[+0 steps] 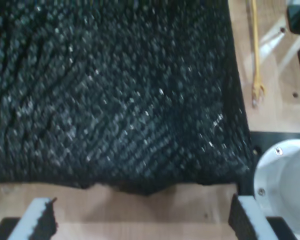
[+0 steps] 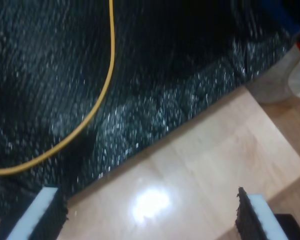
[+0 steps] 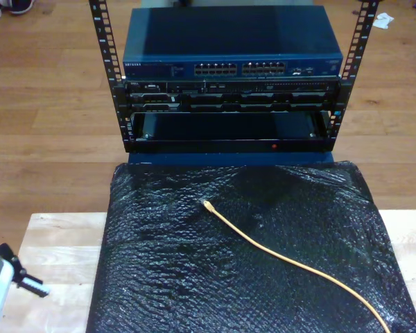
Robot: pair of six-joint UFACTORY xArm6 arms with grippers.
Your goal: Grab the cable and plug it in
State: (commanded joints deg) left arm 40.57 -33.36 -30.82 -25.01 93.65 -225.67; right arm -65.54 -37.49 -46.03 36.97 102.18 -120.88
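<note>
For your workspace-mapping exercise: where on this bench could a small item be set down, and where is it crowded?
Free: the black mat at the exterior view's left of the cable, and the bare wooden table strip beside the mat. Crowded: the cable's diagonal run and the rack beyond the mat's far edge.

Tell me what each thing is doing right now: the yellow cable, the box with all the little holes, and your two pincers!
Cable: lying loose on the black mat, not plugged in, nothing holding it.
Cable plug: free, resting on the mat, pointing toward the rack.
Network switch: mounted in the rack, nothing plugged into its front ports.
My first pincer: open, empty.
My second pincer: open, empty, above the wooden table.
</note>
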